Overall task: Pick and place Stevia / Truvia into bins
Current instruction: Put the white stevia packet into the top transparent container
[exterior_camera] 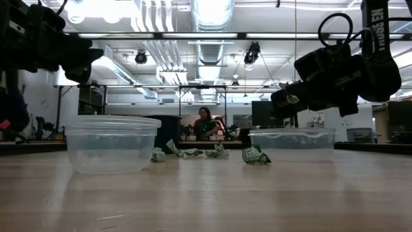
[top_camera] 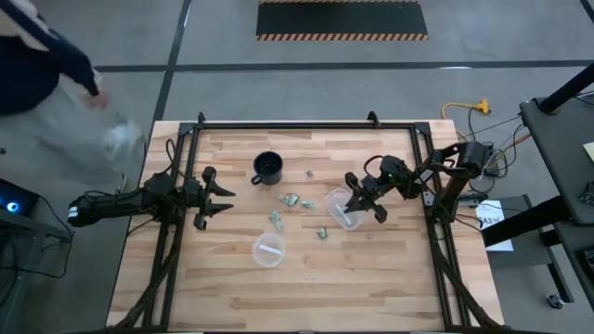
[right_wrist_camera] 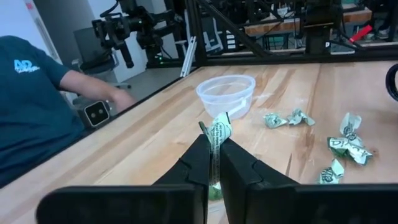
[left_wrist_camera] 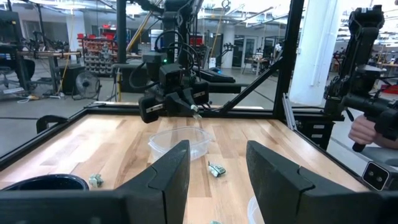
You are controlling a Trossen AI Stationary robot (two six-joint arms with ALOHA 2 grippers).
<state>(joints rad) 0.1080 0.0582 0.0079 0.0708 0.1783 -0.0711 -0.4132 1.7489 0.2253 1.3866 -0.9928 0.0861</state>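
Note:
Several pale green and white sachets lie crumpled mid-table (top_camera: 290, 199), (top_camera: 276, 219), (top_camera: 322, 233), (top_camera: 310, 173). The oblong clear tub (top_camera: 342, 210) stands right of them and the round clear tub (top_camera: 268, 250) nearer the near edge. My right gripper (top_camera: 360, 199) hovers over the oblong tub (exterior_camera: 293, 143), shut on one sachet (right_wrist_camera: 219, 132). My left gripper (top_camera: 219, 199) waits open over the table's left side, its fingers (left_wrist_camera: 169, 171) apart. My right gripper pinches one sachet between its two shut fingers (right_wrist_camera: 200, 155), on the sachet's lower part (right_wrist_camera: 214, 152). The crumpled upper end (right_wrist_camera: 220, 129) sticks out past the fingertips. The sachet (exterior_camera: 293, 98) is lifted clear, above the oblong tub's rim.
A black mug (top_camera: 267, 167) stands toward the far edge, left of centre. A black frame (top_camera: 306, 124) runs along the table's far and side edges. A person (top_camera: 42, 65) moves beyond the far left corner, and another is in the right wrist view (right_wrist_camera: 43, 106). Bare wood lies along the near edge.

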